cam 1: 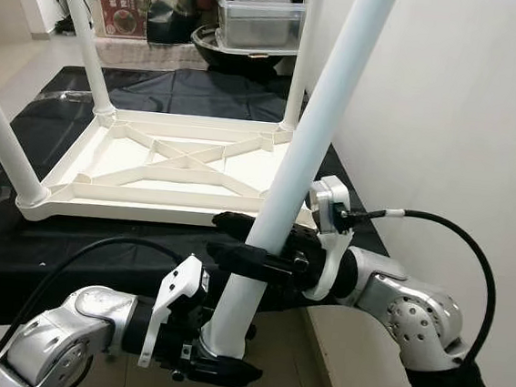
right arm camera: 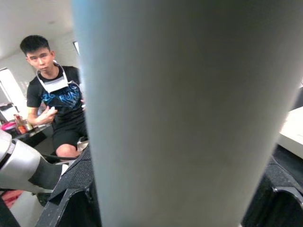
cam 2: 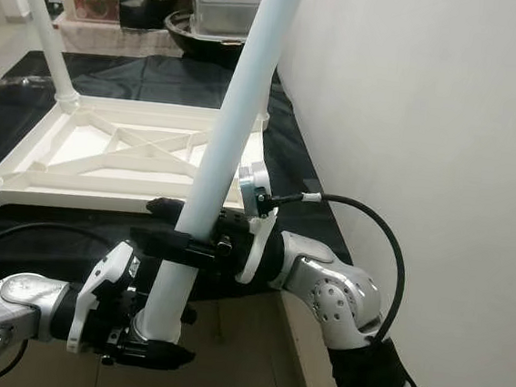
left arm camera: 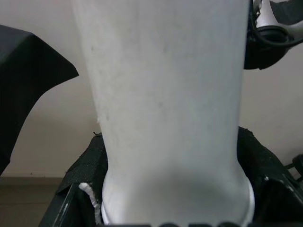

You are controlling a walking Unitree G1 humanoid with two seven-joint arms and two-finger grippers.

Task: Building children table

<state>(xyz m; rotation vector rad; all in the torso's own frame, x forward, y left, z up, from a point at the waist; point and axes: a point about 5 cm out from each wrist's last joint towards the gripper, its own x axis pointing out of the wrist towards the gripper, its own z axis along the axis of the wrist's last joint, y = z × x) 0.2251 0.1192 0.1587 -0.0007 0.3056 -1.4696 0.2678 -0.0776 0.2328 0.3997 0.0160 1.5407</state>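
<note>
A white children's table lies upside down on a black sheet, with three white legs standing up from its corners. A fourth white leg is held upright in front of the table's near right corner, off the tabletop. My left gripper is shut on the flared bottom end of this leg. Higher on the same leg, my right gripper is shut around its shaft. In the left wrist view the leg's flared end shows close up, and the shaft shows close in the right wrist view.
A white wall stands close on the right. Boxes and plastic containers are stacked behind the table. The black sheet covers a raised surface under the table. A person in a black shirt sits behind, in the right wrist view.
</note>
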